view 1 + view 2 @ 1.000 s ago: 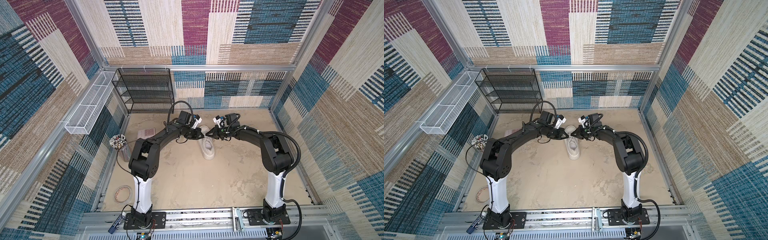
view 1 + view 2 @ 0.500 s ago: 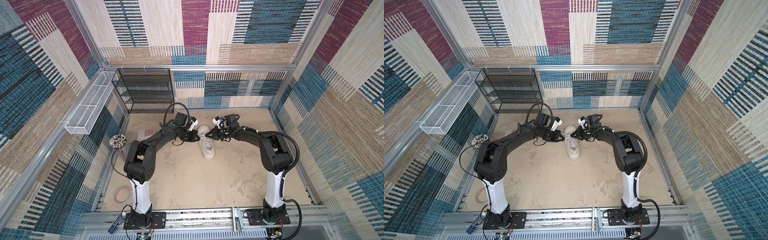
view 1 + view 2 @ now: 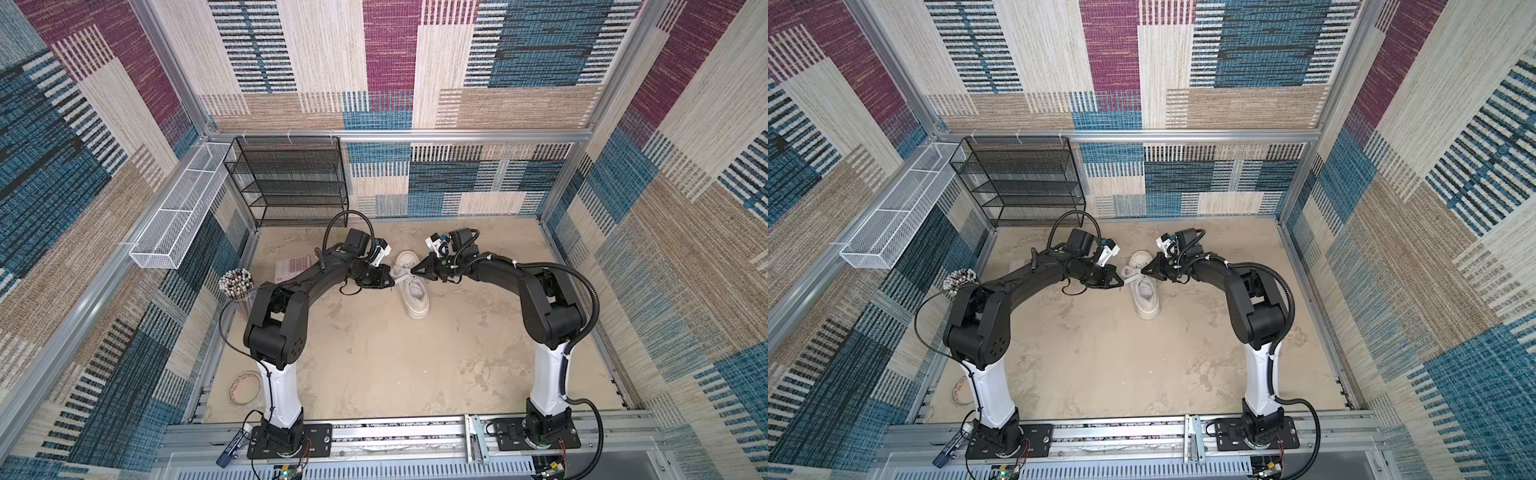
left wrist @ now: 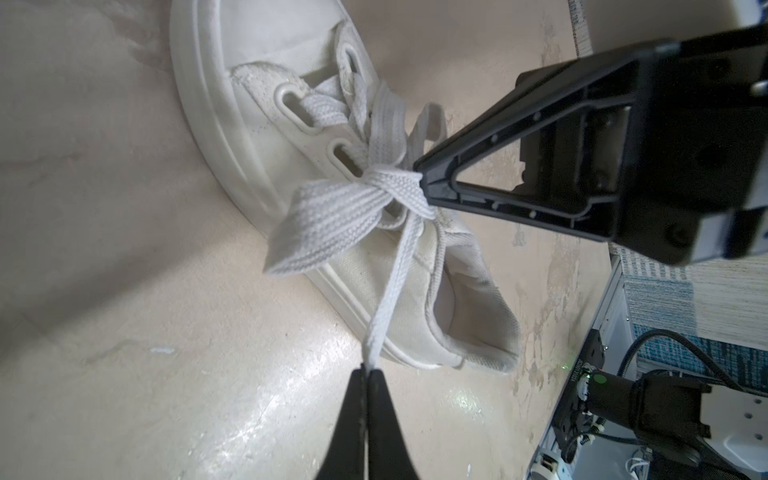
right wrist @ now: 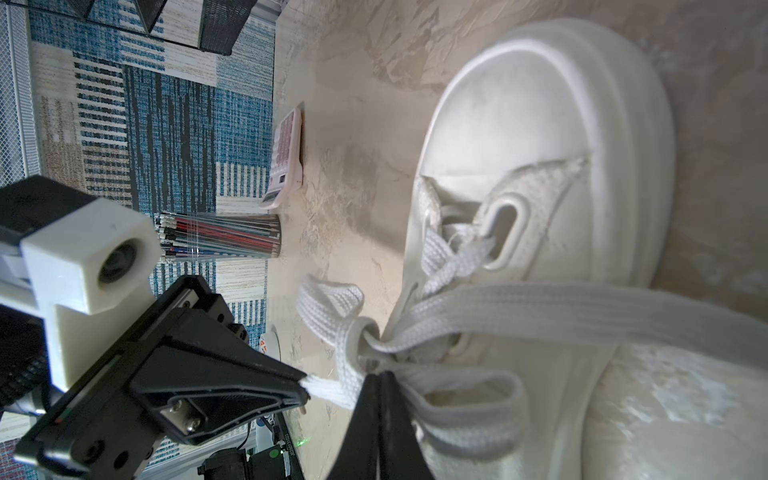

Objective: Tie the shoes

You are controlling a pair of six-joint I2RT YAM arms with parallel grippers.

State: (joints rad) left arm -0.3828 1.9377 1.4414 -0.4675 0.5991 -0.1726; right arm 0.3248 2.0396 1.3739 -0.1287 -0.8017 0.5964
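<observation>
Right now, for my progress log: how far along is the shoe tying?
Done: a knot with two loops sits on the sneaker. In hand: left fingers pinch a lace strand, right fingers pinch the other lace beside the knot. Left: probably cinching and letting go.

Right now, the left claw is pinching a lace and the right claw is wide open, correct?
Not quite: the right gripper is not wide open. The left wrist view shows its jaws shut on the laces at the knot. The left gripper does pinch the laces.

On the sneaker [image 4: 257, 50], the left claw [image 4: 368, 371] pinches one lace [image 4: 390, 286]; the right claw [image 4: 423, 185] nips the knot [image 4: 397, 183]
</observation>
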